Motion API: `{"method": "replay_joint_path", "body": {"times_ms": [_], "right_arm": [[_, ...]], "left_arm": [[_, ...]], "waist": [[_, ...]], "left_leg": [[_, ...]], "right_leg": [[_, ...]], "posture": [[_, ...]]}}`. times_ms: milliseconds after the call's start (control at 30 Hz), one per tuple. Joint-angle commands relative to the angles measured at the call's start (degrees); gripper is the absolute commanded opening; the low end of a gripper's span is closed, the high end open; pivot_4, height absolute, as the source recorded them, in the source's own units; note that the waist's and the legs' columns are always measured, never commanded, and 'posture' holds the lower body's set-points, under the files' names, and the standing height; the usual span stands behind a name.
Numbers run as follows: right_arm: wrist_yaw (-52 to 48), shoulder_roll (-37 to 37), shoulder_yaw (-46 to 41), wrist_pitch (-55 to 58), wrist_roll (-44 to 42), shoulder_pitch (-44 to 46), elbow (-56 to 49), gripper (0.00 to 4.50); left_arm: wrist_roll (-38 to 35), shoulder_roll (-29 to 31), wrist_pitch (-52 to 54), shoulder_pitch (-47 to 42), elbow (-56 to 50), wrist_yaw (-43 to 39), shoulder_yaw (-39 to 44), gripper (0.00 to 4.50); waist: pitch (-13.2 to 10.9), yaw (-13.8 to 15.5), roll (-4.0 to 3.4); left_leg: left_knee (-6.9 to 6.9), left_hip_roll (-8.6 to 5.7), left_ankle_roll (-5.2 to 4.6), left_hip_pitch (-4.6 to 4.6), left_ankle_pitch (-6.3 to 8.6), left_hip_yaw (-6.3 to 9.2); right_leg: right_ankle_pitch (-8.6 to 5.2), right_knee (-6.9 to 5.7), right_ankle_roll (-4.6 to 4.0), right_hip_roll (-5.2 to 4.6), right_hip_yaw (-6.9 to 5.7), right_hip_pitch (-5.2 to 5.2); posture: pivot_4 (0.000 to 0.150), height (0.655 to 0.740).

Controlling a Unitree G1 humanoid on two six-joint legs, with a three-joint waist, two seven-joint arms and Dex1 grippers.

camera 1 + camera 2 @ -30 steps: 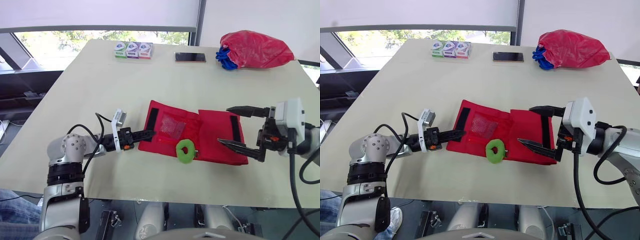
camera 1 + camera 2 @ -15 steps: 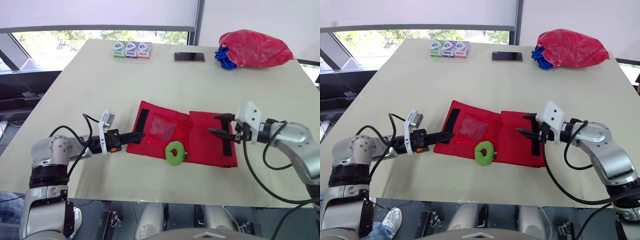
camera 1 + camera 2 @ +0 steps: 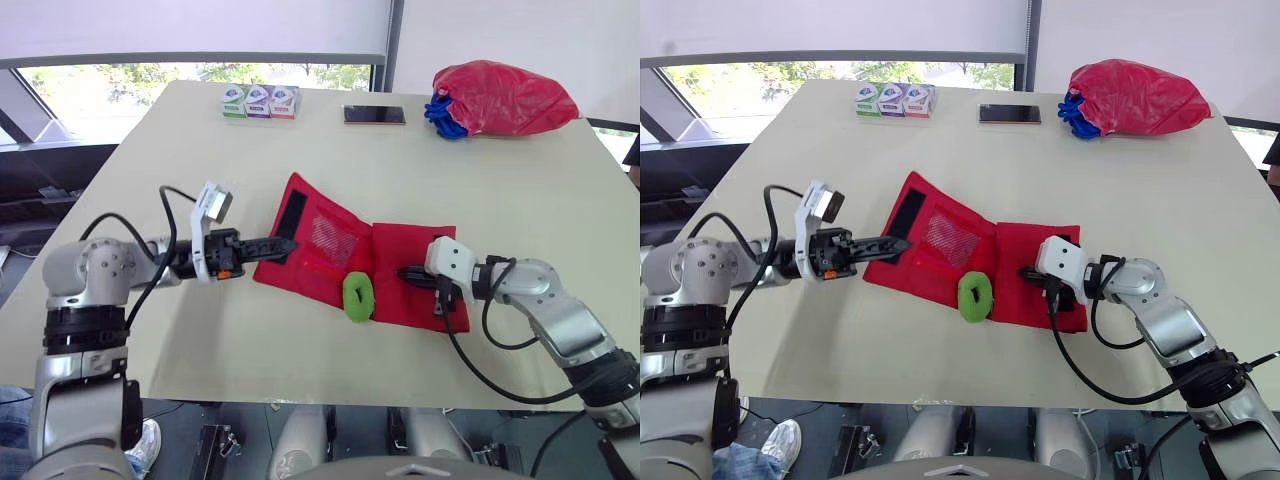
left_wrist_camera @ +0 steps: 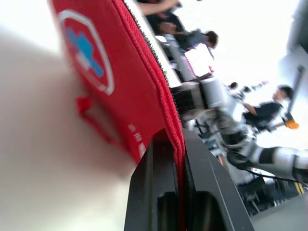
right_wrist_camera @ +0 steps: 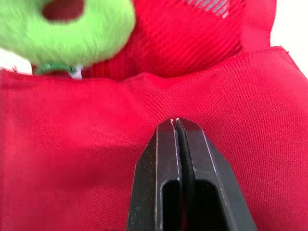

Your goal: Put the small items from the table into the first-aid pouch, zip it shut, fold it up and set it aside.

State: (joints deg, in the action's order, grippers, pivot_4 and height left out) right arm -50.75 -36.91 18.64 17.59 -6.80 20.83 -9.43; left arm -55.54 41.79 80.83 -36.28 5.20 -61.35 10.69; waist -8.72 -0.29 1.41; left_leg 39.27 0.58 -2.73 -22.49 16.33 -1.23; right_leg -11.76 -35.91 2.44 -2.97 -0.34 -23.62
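Left eye view has the table [image 3: 150, 150] carrying the red pouch [image 3: 320, 262] near its front edge. The pouch's left flap, flat a second ago, now tilts up with the left gripper [image 3: 287, 243] clamped on its edge. The right gripper [image 3: 404, 271], wide open and off the pouch before, has closed empty and presses on the right panel. Folding seems begun, yet the green ring [image 3: 357, 296] lies on top, in the flap's way. Along the far edge sit a red bag [image 3: 505, 97], a phone [image 3: 375, 115] and small boxes [image 3: 259, 101].
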Motion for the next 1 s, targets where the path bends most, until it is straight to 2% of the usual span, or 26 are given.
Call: {"method": "replay_joint_path", "body": {"times_ms": [33, 167, 300, 467, 733, 833, 1000], "right_arm": [[0.9, 0.2, 1.3, 3.1, 2.9, -0.9, 3.7, 0.12], [1.6, 1.5, 1.4, 3.6, 3.6, -0.2, 4.5, 0.12], [2.6, 2.2, 0.4, 4.0, 4.3, -0.2, 4.8, 0.12], [4.4, 3.0, -4.9, 5.5, 0.5, -2.4, 1.3, 0.12], [3.7, 1.9, -21.8, 11.2, -15.7, -12.8, -17.6, 0.12], [3.1, -1.6, -33.9, 15.5, -23.9, -19.7, -27.6, 0.12], [-0.5, -5.1, -52.3, 15.6, -31.8, -29.8, -30.0, 0.12]], "left_arm": [[-4.5, -1.9, 1.0, -4.5, -3.9, -0.2, 0.7, 0.0], [-4.0, -6.2, 0.1, -8.4, -3.8, -0.8, -3.0, 0.0], [-0.5, -10.0, -3.0, -11.9, 0.0, -2.3, -8.8, 0.0], [3.9, -11.4, -7.5, -13.8, 4.8, -7.3, -15.0, 0.0], [11.1, -14.8, -15.1, -17.0, 14.4, -13.2, -20.8, 0.0], [14.2, -17.2, -17.8, -17.2, 17.1, -15.3, -23.8, 0.0], [18.1, -21.6, -21.3, -18.3, 21.4, -17.0, -26.4, 0.0]], "waist": [[0.0, -0.4, 0.01], [0.0, -0.7, 0.01], [0.0, -0.7, 0.02], [0.0, -0.4, 0.01], [0.0, 1.2, -0.06], [0.0, 1.7, -0.19], [-0.1, 1.1, -0.14]], "left_leg": [[0.0, 0.0, 0.08, 0.01, -0.05, -0.01], [-0.01, 0.0, 0.13, 0.07, -0.08, -0.05], [-0.01, 0.0, 0.05, 0.09, -0.03, -0.06], [-0.01, 0.0, 0.06, 0.1, -0.04, -0.08], [0.01, -0.16, -0.06, -0.17, 0.03, 0.1], [0.01, -0.17, -0.1, -0.24, 0.05, 0.15], [0.01, -0.2, -0.25, -0.25, 0.13, 0.15]], "right_leg": [[0.0, 0.0, 0.0, 0.0, 0.01, 0.01], [0.08, -0.02, 0.13, 0.08, 0.09, 0.01], [0.07, -0.03, 0.12, 0.13, 0.13, 0.04], [0.07, -0.05, 0.11, 0.17, 0.17, 0.04], [0.05, 0.07, 0.14, 0.13, 0.16, -0.02], [0.06, 0.09, 0.17, 0.12, 0.12, -0.02], [0.04, 0.13, 0.3, 0.15, 0.18, 0.0]], "posture": [[0.15, 0.74], [0.15, 0.74], [0.15, 0.74], [0.15, 0.74], [0.15, 0.74], [0.15, 0.74], [0.15, 0.74]]}}
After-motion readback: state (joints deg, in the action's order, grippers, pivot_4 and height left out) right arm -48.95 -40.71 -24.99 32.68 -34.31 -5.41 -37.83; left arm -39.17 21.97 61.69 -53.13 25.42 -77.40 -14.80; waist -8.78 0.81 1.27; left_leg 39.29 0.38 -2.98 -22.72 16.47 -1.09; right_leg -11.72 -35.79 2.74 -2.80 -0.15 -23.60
